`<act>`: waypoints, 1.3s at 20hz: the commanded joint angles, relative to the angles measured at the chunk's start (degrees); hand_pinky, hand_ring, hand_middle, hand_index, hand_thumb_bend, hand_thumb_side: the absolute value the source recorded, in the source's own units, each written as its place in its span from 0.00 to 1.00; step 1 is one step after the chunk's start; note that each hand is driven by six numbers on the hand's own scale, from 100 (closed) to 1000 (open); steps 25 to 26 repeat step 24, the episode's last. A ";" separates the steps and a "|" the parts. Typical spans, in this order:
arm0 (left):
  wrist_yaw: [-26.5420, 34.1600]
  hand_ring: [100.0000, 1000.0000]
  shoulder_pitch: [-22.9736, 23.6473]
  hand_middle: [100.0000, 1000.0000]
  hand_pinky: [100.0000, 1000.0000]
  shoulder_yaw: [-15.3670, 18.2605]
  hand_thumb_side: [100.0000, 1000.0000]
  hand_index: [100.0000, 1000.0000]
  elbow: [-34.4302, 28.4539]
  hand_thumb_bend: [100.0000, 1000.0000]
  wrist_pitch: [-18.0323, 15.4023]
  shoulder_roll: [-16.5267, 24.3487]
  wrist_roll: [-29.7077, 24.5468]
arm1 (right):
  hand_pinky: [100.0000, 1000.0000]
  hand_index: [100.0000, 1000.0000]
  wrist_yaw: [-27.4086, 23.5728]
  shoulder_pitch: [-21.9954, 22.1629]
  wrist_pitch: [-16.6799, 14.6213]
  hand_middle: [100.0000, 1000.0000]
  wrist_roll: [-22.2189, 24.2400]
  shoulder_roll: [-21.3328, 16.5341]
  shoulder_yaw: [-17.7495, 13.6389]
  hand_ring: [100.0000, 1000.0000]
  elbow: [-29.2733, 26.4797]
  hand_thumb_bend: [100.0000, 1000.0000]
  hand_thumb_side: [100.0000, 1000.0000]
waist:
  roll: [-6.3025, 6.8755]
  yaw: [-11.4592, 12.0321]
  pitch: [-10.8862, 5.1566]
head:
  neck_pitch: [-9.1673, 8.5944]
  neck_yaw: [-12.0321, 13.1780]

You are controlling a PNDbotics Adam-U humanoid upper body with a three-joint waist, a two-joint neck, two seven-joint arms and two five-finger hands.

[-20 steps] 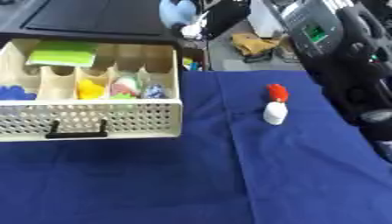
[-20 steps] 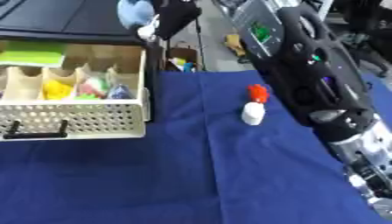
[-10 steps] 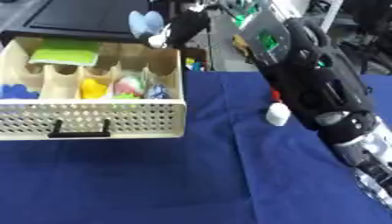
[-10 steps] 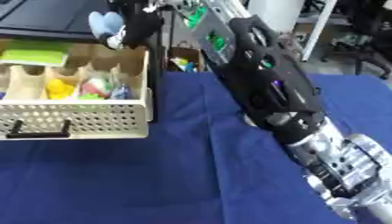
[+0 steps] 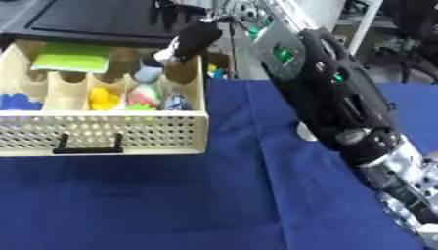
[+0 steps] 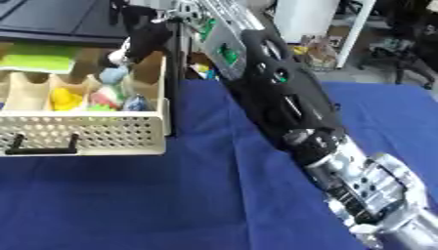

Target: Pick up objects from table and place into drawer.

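Note:
A beige drawer (image 5: pixel 128 129) with a perforated front and a black handle stands pulled out at the left. Its compartments hold a green thing (image 5: pixel 73 56), a blue thing (image 5: pixel 13 102), a yellow thing (image 5: pixel 104 97) and a pink-green ball (image 5: pixel 143 93). My right arm reaches from the lower right across the table, and my right hand (image 5: pixel 195 40) hangs over the drawer's back compartment second from the right. Its fingers point nearly sideways, with a light blue object (image 5: pixel 147 74) at their tips, level with the compartment's rim. A white bit of a bottle (image 5: pixel 304 132) peeks from behind the arm.
A blue cloth (image 5: pixel 171 195) covers the table. The black cabinet top (image 5: pixel 85 19) lies above the drawer. Clutter and chairs stand beyond the far table edge. My forearm (image 6: pixel 291 112) crosses the middle of the table diagonally.
My right hand has carried the light blue object left and down, from above the cabinet top to the drawer's back compartment second from the right. The arm now hides the white bottle with the red cap.

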 commanded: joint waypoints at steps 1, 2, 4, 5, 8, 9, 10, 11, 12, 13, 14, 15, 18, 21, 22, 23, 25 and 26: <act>0.27 0.39 -0.58 0.48 0.23 -0.13 0.95 0.71 -0.75 0.11 -0.02 0.86 -0.23 | 0.69 0.80 -0.43 -1.53 0.13 0.57 -0.20 -0.85 -0.99 0.76 -1.90 0.50 0.55 | 0.40 -0.10 -0.84 | -0.60 -0.01; 0.27 0.39 -0.57 0.48 0.23 -0.13 0.95 0.71 -0.75 0.11 -0.02 0.87 -0.23 | 0.69 0.79 -0.57 -1.52 0.23 0.56 -0.22 -0.92 -1.02 0.76 -2.18 0.50 0.55 | 0.42 -0.11 -0.86 | -0.58 0.00; 0.27 0.39 -0.51 0.48 0.23 -0.12 0.95 0.71 -0.75 0.11 -0.04 0.86 -0.24 | 0.69 0.79 -0.87 -1.46 0.43 0.56 -0.31 -1.05 -1.13 0.76 -2.70 0.50 0.55 | 0.48 -0.12 -0.89 | -0.59 0.07; 0.27 0.39 -0.49 0.48 0.23 -0.11 0.95 0.71 -0.75 0.11 -0.04 0.86 -0.24 | 0.69 0.78 -1.02 -1.42 0.55 0.56 -0.39 -1.12 -1.21 0.75 -2.95 0.50 0.55 | 0.51 -0.13 -0.89 | -0.60 0.08; 0.24 0.39 -0.37 0.48 0.23 -0.04 0.95 0.71 -0.75 0.11 -0.12 0.81 -0.24 | 0.68 0.76 -2.10 -1.05 0.99 0.54 -1.30 -1.98 -1.93 0.74 -4.95 0.50 0.55 | 0.71 -0.36 -0.86 | -0.61 0.23; 0.19 0.39 -0.32 0.48 0.23 -0.01 0.95 0.71 -0.75 0.11 -0.15 0.80 -0.24 | 0.68 0.75 -2.63 -0.83 1.23 0.54 -1.66 -2.56 -2.20 0.74 -5.97 0.50 0.55 | 0.77 -0.49 -0.83 | -0.59 0.31; 0.14 0.39 -0.28 0.48 0.23 0.04 0.95 0.71 -0.75 0.11 -0.19 0.80 -0.22 | 0.68 0.75 -3.16 -0.52 1.51 0.54 -2.01 -3.39 -2.44 0.74 -7.07 0.49 0.55 | 0.82 -0.66 -0.78 | -0.59 0.44; 0.07 0.39 -0.22 0.48 0.23 0.11 0.95 0.71 -0.75 0.11 -0.23 0.79 -0.19 | 0.68 0.74 -3.72 -0.09 1.80 0.53 -2.30 -4.42 -2.63 0.74 -8.26 0.49 0.55 | 0.87 -0.84 -0.73 | -0.57 0.61; -0.02 0.39 -0.16 0.48 0.23 0.18 0.95 0.71 -0.75 0.11 -0.27 0.79 -0.14 | 0.68 0.74 -4.32 0.47 2.09 0.53 -2.52 -5.63 -2.80 0.74 -9.53 0.49 0.55 | 0.94 -1.04 -0.68 | -0.56 0.81; -0.12 0.39 -0.12 0.48 0.23 0.25 0.95 0.71 -0.75 0.11 -0.33 0.80 -0.09 | 0.68 0.74 -4.82 1.15 2.46 0.52 -2.75 -6.98 -3.03 0.74 -10.83 0.49 0.55 | 1.00 -1.25 -0.62 | -0.55 1.00; -0.23 0.39 -0.05 0.48 0.23 0.32 0.95 0.71 -0.75 0.11 -0.40 0.80 -0.03 | 0.68 0.74 -5.51 2.11 2.80 0.52 -3.02 -8.59 -3.37 0.74 -12.28 0.48 0.55 | 1.09 -1.47 -0.57 | -0.54 1.20; -0.33 0.39 0.01 0.48 0.23 0.39 0.95 0.71 -0.75 0.11 -0.48 0.80 0.04 | 0.68 0.74 -6.19 3.19 3.16 0.52 -3.24 -10.26 -3.72 0.74 -13.72 0.48 0.55 | 1.19 -1.65 -0.51 | -0.56 1.37; -0.67 0.39 0.18 0.48 0.23 0.55 0.95 0.71 -0.75 0.11 -0.74 0.75 0.24 | 0.67 0.73 -7.94 6.94 4.53 0.51 -4.06 -15.03 -5.04 0.73 -17.93 0.47 0.55 | 1.56 -2.14 -0.31 | -0.73 1.78; -0.98 0.39 0.32 0.48 0.23 0.72 0.95 0.71 -0.75 0.11 -1.08 0.61 0.43 | 0.65 0.72 -9.86 11.58 6.05 0.48 -6.06 -19.13 -7.24 0.71 -23.08 0.45 0.55 | 2.13 -2.64 -0.01 | -1.02 2.22; -1.07 0.39 0.35 0.48 0.22 0.75 0.95 0.71 -0.75 0.11 -1.19 0.54 0.48 | 0.65 0.72 -10.54 13.03 6.60 0.48 -6.95 -20.14 -8.04 0.70 -25.16 0.43 0.55 | 2.34 -2.77 0.10 | -1.12 2.34; -1.17 0.39 0.38 0.48 0.22 0.79 0.95 0.71 -0.75 0.11 -1.32 0.44 0.53 | 0.64 0.72 -11.17 14.67 7.13 0.48 -8.06 -21.12 -8.92 0.69 -27.73 0.41 0.54 | 2.60 -2.90 0.24 | -1.23 2.47; -1.25 0.39 0.40 0.48 0.22 0.80 0.95 0.71 -0.75 0.11 -1.44 0.38 0.56 | 0.64 0.72 -11.73 16.11 7.69 0.48 -8.96 -21.90 -9.60 0.69 -30.16 0.41 0.54 | 2.77 -2.96 0.33 | -1.29 2.52; -1.25 0.39 0.40 0.48 0.22 0.80 0.95 0.71 -0.75 0.11 -1.44 0.38 0.56 | 0.64 0.72 -11.73 16.11 7.69 0.48 -8.96 -21.90 -9.60 0.69 -30.16 0.41 0.54 | 2.77 -2.96 0.33 | -1.29 2.52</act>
